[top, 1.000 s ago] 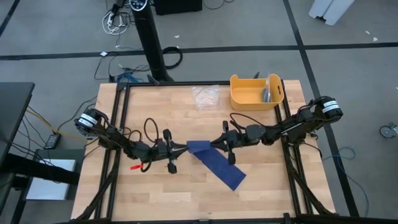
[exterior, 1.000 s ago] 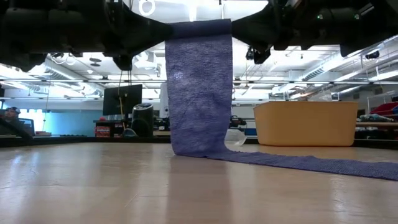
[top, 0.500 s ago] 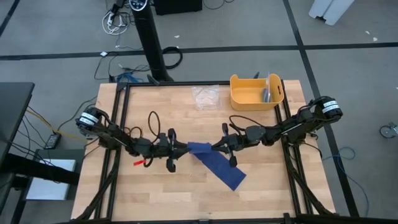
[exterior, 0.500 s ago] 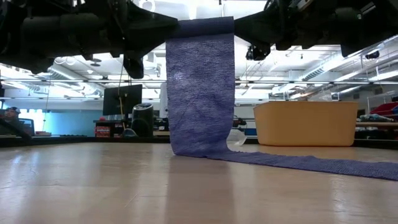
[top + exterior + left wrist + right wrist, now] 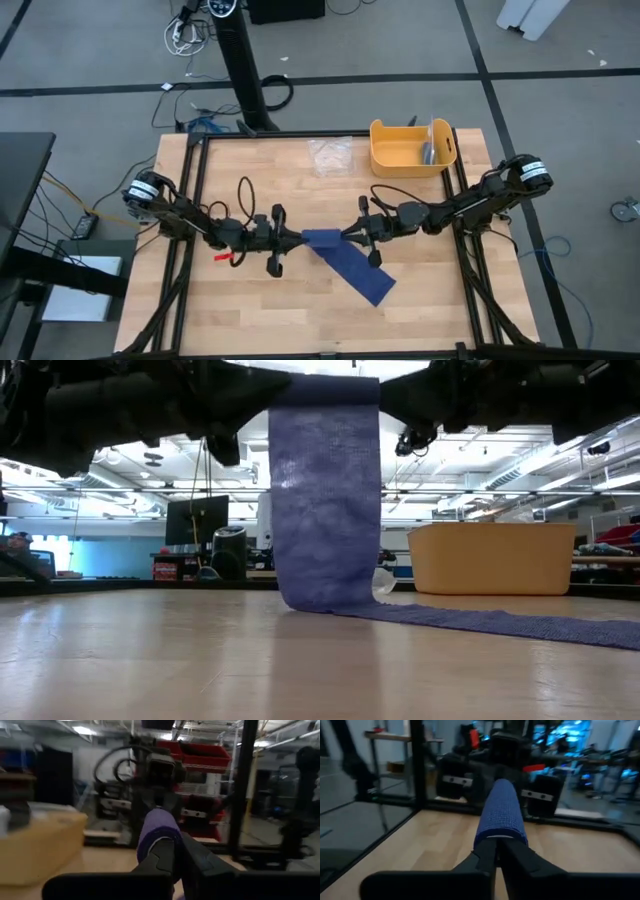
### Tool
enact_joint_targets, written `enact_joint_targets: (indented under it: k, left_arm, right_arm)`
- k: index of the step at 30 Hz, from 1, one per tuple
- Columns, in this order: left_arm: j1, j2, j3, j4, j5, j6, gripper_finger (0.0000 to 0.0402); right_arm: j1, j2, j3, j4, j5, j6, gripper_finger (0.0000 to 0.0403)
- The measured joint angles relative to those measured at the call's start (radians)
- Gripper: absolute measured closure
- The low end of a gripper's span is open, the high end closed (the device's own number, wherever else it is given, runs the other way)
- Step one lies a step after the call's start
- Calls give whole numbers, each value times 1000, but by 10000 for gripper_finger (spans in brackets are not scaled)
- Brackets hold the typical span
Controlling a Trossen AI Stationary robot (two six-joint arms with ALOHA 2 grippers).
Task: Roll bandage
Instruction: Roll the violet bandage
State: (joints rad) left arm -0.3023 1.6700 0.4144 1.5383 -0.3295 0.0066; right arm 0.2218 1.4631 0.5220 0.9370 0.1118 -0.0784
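The long dark-blue soft cloth bandage (image 5: 345,262) hangs in front of the yellow plastic tub (image 5: 412,148). The left gripper (image 5: 298,238) and right gripper (image 5: 347,236) pinch its rolled top end. Most of it is not rolled yet and lies flat on the wooden table (image 5: 250,180).
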Motion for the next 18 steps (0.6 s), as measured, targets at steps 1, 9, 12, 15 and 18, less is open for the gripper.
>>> enact_joint_targets:
  k: [1, 9, 12, 15, 18]
  left_arm:
    - [1, -26, 3, -16, -19, 22, 386]
    - [5, -217, 9, -27, -37, 177, 386]
    - [5, -297, 18, -126, -36, 202, 386]
    - [9, -380, 65, -249, -27, 235, 386]
    - [16, -434, 138, -449, -24, 258, 386]
  right_arm:
    - [6, -12, 3, -6, 23, -5, 358]
    - [67, -167, 0, -145, 99, -30, 314]
    - [89, -209, 1, -200, 142, -31, 307]
    - [110, -233, 0, -227, 152, -35, 303]
    - [119, -239, 0, -244, 162, -37, 303]
